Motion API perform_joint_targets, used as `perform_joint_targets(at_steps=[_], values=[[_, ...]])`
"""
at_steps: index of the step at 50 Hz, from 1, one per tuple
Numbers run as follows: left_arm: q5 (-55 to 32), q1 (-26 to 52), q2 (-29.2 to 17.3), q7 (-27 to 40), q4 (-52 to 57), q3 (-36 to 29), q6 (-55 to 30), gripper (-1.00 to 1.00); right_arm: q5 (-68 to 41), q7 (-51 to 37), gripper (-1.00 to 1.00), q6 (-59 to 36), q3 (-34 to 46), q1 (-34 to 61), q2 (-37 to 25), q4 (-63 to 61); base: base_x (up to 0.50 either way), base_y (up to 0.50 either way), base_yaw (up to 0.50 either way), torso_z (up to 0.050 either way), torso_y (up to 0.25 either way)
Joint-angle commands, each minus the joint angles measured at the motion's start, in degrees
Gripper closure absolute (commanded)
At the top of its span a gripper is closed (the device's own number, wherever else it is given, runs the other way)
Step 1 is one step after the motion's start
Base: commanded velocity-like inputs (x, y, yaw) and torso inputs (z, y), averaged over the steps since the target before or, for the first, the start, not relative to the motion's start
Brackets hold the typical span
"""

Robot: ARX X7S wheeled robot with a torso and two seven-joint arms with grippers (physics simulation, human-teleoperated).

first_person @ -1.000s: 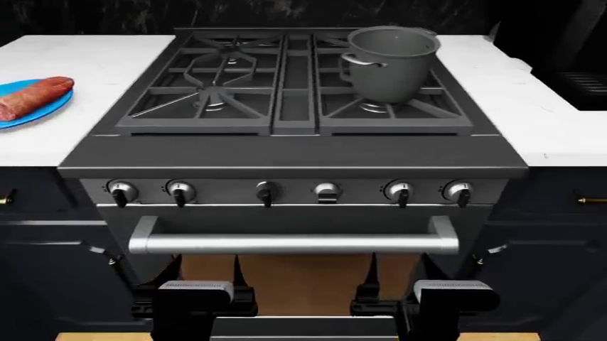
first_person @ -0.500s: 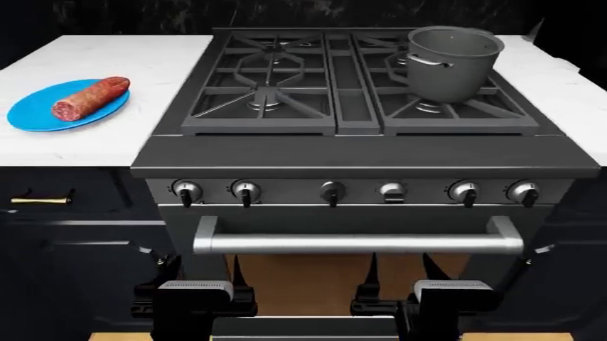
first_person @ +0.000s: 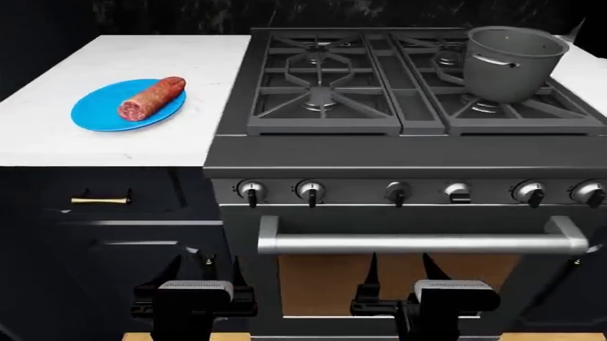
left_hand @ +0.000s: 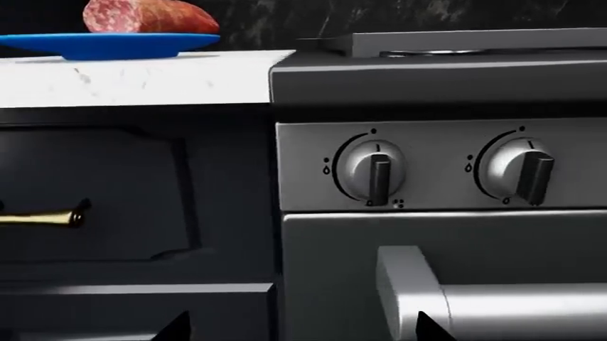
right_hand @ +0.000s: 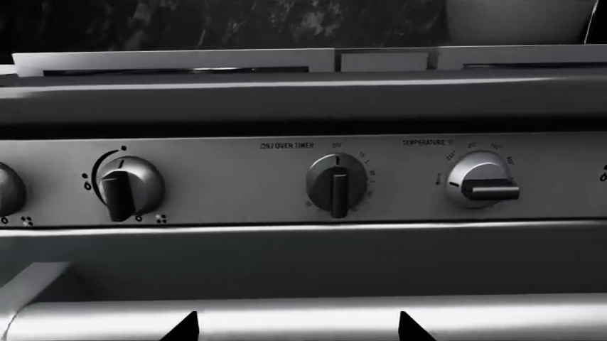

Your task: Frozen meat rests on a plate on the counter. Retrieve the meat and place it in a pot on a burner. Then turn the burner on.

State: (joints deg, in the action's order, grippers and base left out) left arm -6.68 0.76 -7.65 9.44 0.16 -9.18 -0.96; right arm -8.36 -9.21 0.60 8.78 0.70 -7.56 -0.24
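The reddish-brown meat lies on the blue plate on the white counter, left of the stove; both also show in the left wrist view, the meat on the plate. The dark grey pot stands on the right grate, by the front right burner. My left gripper and right gripper are both open and empty, held low in front of the oven door, far below the counter. Their tips show wide apart in the left wrist view and the right wrist view.
The stove front carries a row of knobs above the oven handle. A dark cabinet with a brass pull sits under the counter. Black grates cover the other burners. More white counter lies right of the stove.
The whole view has shifted left: the stove, pot and plate now appear further right in the head view. Both grippers keep the same pose, open and empty.
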Motion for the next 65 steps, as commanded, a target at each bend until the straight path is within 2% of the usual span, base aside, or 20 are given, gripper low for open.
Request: perform_joint_targets(at_steps=[1,29,43,65], values=[[-0.4,0.0,-0.4,0.5,0.0,-0.5,0.1,-1.00,-0.4,-0.6,-1.00,0.1,0.6,0.1,-0.4,0.0,0.00,0.38,0.00,0.000,0.000],[-1.4,0.3,-1.3,1.6,-0.2,-1.6,0.1,-1.00,-1.2,-1.7,-1.00,0.2,1.7,0.4,-1.3,0.3,0.00,0.37,0.00,0.000,0.000],[-1.9,0.3,-1.6,2.4,-0.1,-1.9,0.4,-1.00,-2.1,-2.3,-1.00,0.5,1.9,0.4,-1.6,0.2,0.00,0.04,0.00,0.000,0.000],[-2.5,0.4,-2.0,3.5,-0.2,-2.3,0.8,-1.00,-2.0,-3.2,-1.00,0.0,3.1,0.5,-2.3,0.2,0.00,0.00,0.00,0.050,0.000]])
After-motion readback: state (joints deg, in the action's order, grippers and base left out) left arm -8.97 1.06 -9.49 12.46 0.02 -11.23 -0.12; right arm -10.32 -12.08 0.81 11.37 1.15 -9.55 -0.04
